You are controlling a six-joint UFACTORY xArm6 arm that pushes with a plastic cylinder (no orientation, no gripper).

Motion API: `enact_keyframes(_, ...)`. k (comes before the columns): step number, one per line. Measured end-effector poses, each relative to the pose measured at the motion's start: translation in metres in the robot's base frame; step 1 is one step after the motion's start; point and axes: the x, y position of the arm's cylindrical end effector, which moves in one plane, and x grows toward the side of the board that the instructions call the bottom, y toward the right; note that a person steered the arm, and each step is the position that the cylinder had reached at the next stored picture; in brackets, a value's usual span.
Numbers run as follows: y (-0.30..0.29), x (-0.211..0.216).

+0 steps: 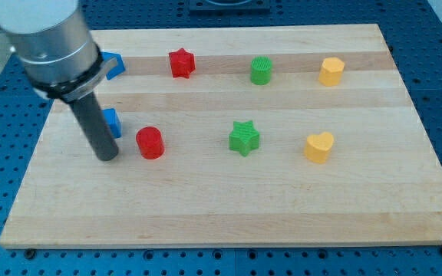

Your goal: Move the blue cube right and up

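The blue cube [112, 122] sits on the wooden board [229, 207] at the view's left, partly hidden behind my rod. My tip [107, 156] rests on the board just below the cube and slightly to its left, touching or nearly touching it. A red cylinder [150, 142] stands close to the right of the tip. A second blue block [113, 65] lies at the view's top left, partly hidden by the arm.
A red star [181, 63], a green cylinder [261, 70] and a yellow block [331, 71] line the top row. A green star [244, 138] and a yellow heart [319, 147] sit in the middle row to the right.
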Motion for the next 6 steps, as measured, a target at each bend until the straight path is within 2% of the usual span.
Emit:
enact_keyframes(1, -0.033, 0.022)
enact_keyframes(2, -0.036, 0.017)
enact_keyframes(3, -0.032, -0.046)
enact_keyframes(4, -0.031, -0.048)
enact_keyframes(6, 0.023, -0.048)
